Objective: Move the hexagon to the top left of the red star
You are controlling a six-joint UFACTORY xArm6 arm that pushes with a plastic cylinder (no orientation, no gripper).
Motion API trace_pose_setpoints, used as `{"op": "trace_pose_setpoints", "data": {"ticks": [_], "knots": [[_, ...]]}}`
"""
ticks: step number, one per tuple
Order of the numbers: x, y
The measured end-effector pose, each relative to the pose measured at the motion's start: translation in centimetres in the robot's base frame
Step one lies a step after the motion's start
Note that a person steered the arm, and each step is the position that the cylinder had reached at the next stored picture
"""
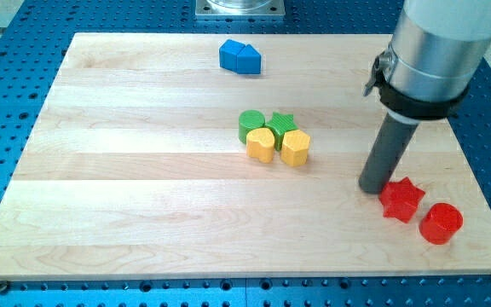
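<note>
The yellow hexagon [296, 147] lies near the board's middle, touching a yellow heart-like block [261, 144] on its left and a green star [280, 123] above it. A green cylinder [250, 124] sits at the cluster's upper left. The red star [401, 199] lies at the view's lower right. My tip [372, 188] rests on the board just left of the red star, touching or nearly touching it, well to the right of the hexagon.
A red cylinder [440, 223] sits right of and below the red star, near the wooden board's [143, 213] right edge. A blue block [239, 57] lies near the top edge. The arm's grey body [433, 51] looms at the upper right.
</note>
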State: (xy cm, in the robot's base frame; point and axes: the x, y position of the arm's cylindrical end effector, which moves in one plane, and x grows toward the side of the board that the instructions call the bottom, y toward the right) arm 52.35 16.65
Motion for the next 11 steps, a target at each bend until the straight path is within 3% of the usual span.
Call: {"op": "trace_pose_setpoints", "data": {"ticks": [2,3,4,5,6,7,10,11], "knots": [[0.1,1.1],[-0.5,-2.5],[0.9,-14.9],[-3.0,-18.9],[-7.8,-18.7],[-9.3,-18.5],[-4.0,-3.2],[-4.2,-1.5]]}}
